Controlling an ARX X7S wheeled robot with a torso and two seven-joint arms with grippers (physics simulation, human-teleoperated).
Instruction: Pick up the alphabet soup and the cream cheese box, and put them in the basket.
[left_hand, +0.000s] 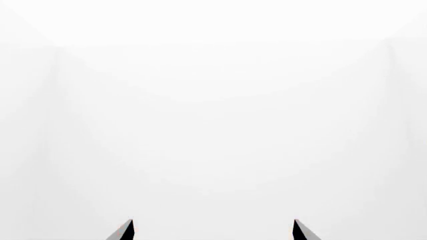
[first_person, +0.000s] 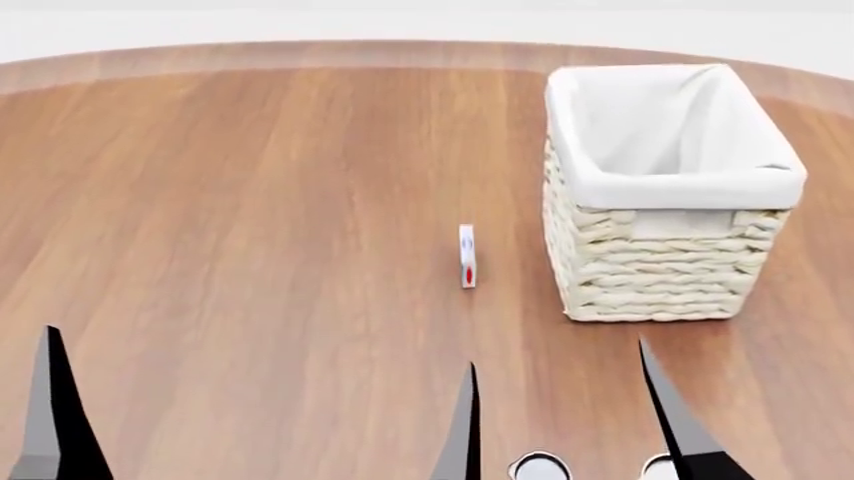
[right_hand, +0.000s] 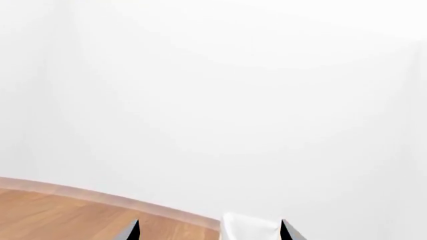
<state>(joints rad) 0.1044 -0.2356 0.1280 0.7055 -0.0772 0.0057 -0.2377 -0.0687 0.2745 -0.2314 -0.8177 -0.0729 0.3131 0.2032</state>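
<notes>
From my head camera I see the basket (first_person: 674, 195) standing upright on the far right of the wooden bench (first_person: 240, 220), its white liner folded over the rim. The cheese box (first_person: 467, 255) stands on edge just left of the basket, apart from it. 2 can tops (first_person: 539, 467) peek in at the near edge, right of centre; I cannot tell which is the soup. My left tool (left_hand: 213, 231) shows 2 dark fingertips spread wide with only white beyond. My right tool (right_hand: 209, 231) is spread wide too, with the bench edge and the liner's top past it.
</notes>
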